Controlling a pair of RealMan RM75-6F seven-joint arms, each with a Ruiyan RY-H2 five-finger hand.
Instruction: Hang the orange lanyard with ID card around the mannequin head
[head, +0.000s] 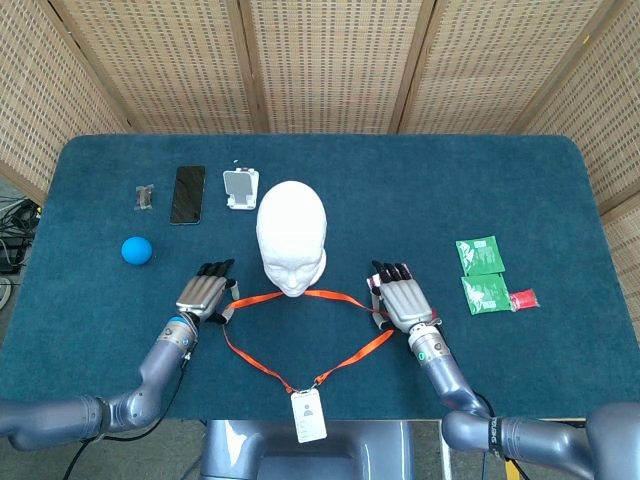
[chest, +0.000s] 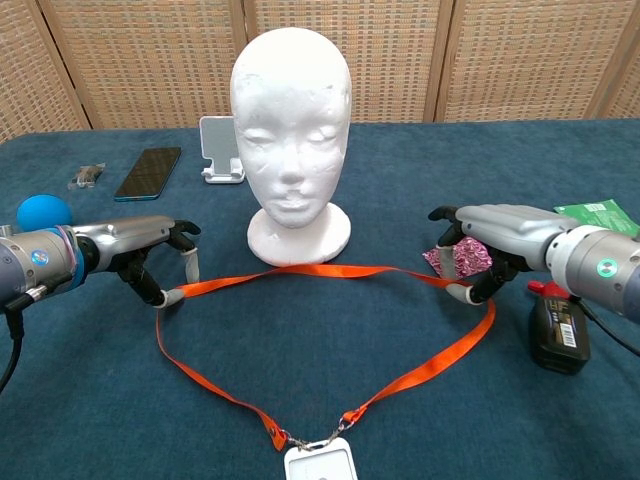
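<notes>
The orange lanyard (chest: 330, 345) lies flat on the blue carpeted surface (head: 400, 190) as a spread loop in front of the mannequin head (chest: 290, 130), its far strand running just beside the head's base and its ID card (head: 308, 415) hanging off the near edge. The left robot hand (chest: 150, 255) pinches the strap at its left corner between thumb and a fingertip, the other fingers loosely spread. The right robot hand (chest: 485, 250) holds the right corner in the same way, fingers curled down over the strap.

The risks, as I judge them: the strap is thin, smooth woven ribbon held only by fingertip pinches, so it could slip free as the loop is lifted. The loop must open wide enough to clear the broad crown; if the 2 hands rise unevenly or too close together, the strap could catch on the face. The head looks like light white foam on a small round base, so a snagged strap or a knuckle bump could tip or slide it. The card and its metal clip add a dangling weight that may swing and tug the strap.

Elsewhere lie a black phone (head: 187, 194), a blue ball (head: 136, 250) and green packets (head: 482, 272), well apart from the loop.
</notes>
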